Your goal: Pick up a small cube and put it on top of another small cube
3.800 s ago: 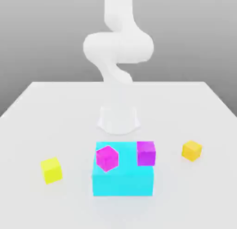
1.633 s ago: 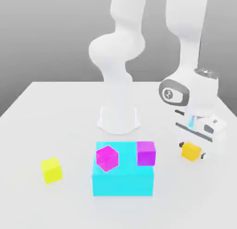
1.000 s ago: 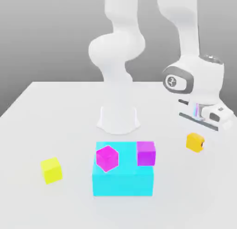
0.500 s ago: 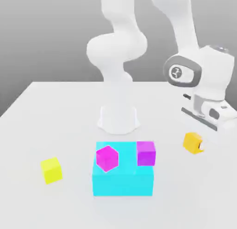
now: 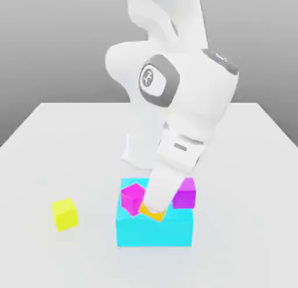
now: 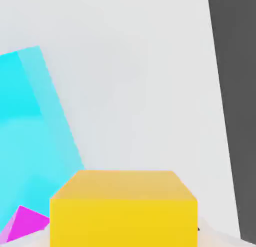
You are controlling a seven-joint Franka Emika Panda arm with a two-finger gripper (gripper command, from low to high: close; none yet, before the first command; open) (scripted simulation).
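And here's the white arm (image 5: 174, 100) bent low over the middle of the tabletop (image 5: 244, 246), gripper (image 5: 152, 210) pointing down with its jaws closed on the amber cube (image 5: 152, 212). That cube hangs just above the top face of the big cyan block (image 5: 154, 228), between the magenta cube and the purple cube. From the hand view the amber cube (image 6: 122, 208) sits large and square, the cyan block (image 6: 30, 141) beside it and a sliver of magenta (image 6: 25, 223) at its corner.

On top of the cyan block, the tilted magenta cube (image 5: 131, 198) sits toward the exterior view's left, and the purple cube (image 5: 185, 194) toward the exterior view's right, partly behind the gripper's white finger housing. Whether the amber cube touches the block's top, hard to tell from here.

The lemon-yellow cube (image 5: 64, 214) stands alone near the tabletop's front-left corner in the exterior view, well apart from the block and the gripper.

The tabletop is plain white, matte, with the arm's round base (image 5: 137, 150) planted behind the block. Behind it, a flat grey backdrop. On the arm's joint there's a small round emblem (image 5: 148, 78), not readable.
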